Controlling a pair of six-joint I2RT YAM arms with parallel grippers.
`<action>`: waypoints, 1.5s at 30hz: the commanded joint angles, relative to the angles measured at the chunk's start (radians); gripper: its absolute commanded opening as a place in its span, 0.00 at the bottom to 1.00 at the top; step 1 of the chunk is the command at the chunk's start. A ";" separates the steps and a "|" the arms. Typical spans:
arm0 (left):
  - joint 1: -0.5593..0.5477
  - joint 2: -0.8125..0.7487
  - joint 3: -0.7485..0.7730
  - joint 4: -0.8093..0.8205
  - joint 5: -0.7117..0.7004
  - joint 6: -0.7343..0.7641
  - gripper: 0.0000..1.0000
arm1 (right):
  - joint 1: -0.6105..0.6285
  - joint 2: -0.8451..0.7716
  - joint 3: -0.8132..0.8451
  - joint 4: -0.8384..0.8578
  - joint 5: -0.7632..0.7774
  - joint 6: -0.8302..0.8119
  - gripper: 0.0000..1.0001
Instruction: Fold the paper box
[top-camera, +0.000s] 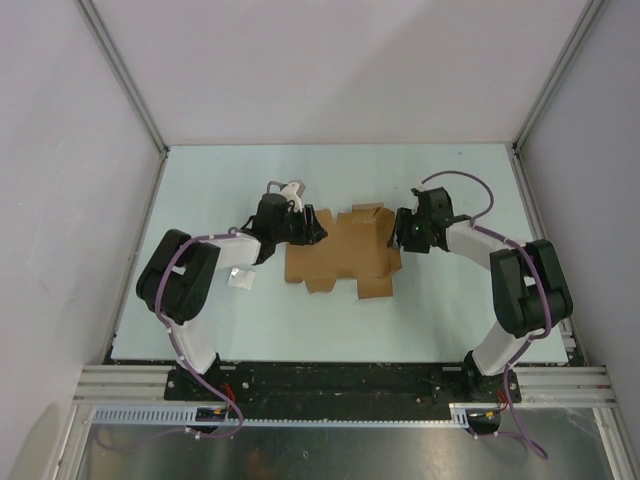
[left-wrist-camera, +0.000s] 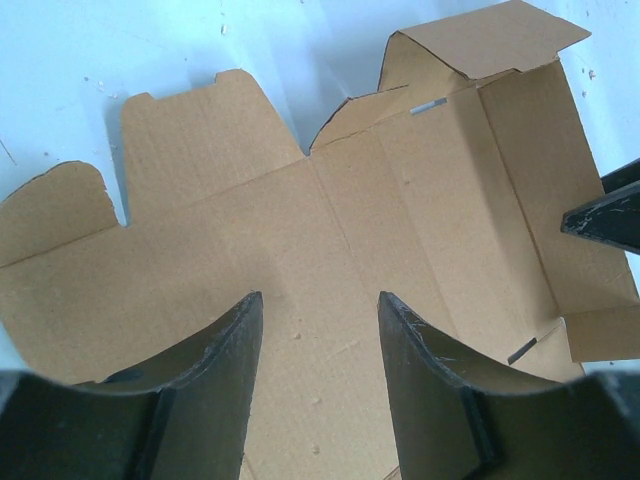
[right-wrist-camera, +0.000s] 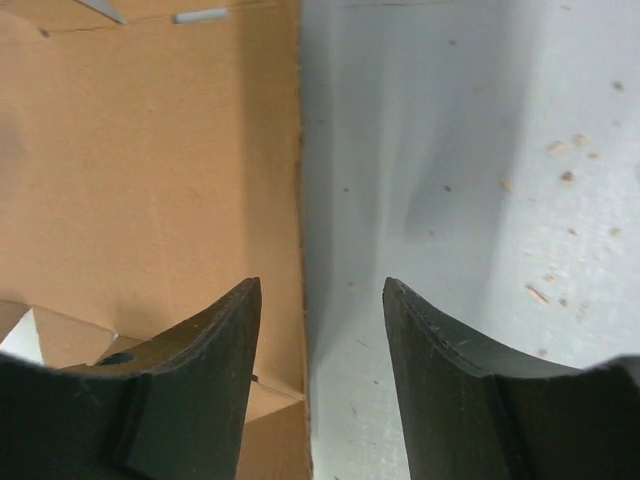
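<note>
The box (top-camera: 340, 255) lies as a mostly flat sheet mid-worktop (top-camera: 300, 320), its long axis running left to right between the two arms, with flaps at its far right corner raised. The left gripper (left-wrist-camera: 320, 300) is seen open above the sheet's left part, nothing clasped between its fingers. The right gripper (right-wrist-camera: 322, 288) is likewise open, the sheet's right edge running between its fingers; that edge is judged best placed for the next fold.

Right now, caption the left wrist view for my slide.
Open left gripper above the mostly flat paper box, one far flap raised.
</note>
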 joint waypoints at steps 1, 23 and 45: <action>0.005 -0.051 -0.003 0.016 0.018 0.004 0.55 | 0.008 -0.017 -0.039 0.184 -0.092 0.068 0.55; 0.057 -0.153 -0.032 0.016 0.082 0.013 0.56 | 0.018 -0.077 0.116 -0.060 -0.044 -0.337 0.00; 0.189 -0.152 -0.015 0.087 0.122 -0.054 1.00 | 0.158 -0.117 0.134 0.013 0.329 -1.199 0.00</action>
